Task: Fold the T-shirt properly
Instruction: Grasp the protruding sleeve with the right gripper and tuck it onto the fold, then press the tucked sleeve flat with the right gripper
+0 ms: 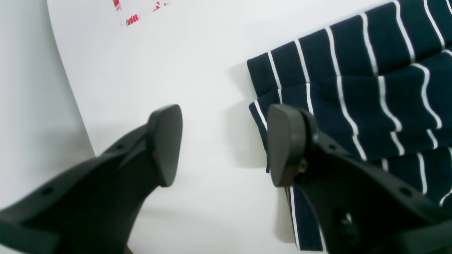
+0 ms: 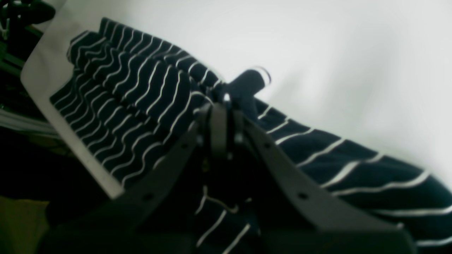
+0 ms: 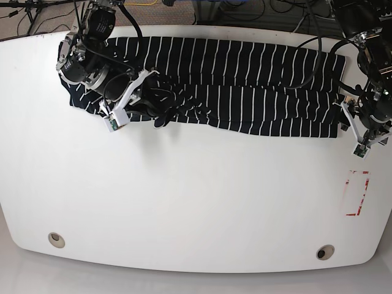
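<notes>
The T-shirt, dark navy with thin white stripes, lies as a long band across the far side of the white table. In the base view my right gripper is at the shirt's left part, shut on a bunched fold of fabric. The right wrist view shows that gripper pinching a raised tuft of the T-shirt. My left gripper stands open at the shirt's other end, one finger over the layered edge, the other finger over bare table. In the base view the left gripper is at the right end.
A red printed mark sits on the table near its right edge, also visible as the red mark in the left wrist view. Two round holes lie near the front edge. Cables run behind the table.
</notes>
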`<state>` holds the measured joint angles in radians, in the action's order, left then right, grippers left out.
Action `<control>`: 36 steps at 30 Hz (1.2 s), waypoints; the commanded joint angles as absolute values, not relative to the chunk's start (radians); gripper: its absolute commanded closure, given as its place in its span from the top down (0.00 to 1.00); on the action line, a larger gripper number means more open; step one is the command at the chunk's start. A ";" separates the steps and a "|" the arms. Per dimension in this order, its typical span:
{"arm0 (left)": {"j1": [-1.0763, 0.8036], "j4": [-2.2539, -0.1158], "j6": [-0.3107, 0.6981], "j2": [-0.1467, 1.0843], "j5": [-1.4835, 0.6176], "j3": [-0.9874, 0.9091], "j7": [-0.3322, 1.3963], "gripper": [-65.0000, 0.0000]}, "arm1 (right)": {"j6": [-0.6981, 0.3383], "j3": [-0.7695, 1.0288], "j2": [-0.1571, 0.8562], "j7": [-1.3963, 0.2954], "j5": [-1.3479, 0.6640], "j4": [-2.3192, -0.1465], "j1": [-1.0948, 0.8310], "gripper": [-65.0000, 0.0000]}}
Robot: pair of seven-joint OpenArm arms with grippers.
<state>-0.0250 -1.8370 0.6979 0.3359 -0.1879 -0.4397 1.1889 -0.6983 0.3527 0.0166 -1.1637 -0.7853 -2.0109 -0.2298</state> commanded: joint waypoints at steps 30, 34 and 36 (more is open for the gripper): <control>-0.013 -1.851 0.698 0.351 -0.189 -0.444 1.181 0.55 | -0.698 0.349 0.153 -1.133 -0.834 -2.028 -0.289 0.69; -0.015 -1.851 0.698 0.351 -0.189 -0.444 1.181 0.55 | -0.698 0.380 0.154 -1.133 -0.829 -2.025 -0.226 0.69; -0.015 -1.851 0.698 0.351 -0.189 -0.444 1.181 0.55 | -0.698 0.383 0.156 -1.133 -0.816 -2.025 -0.199 0.70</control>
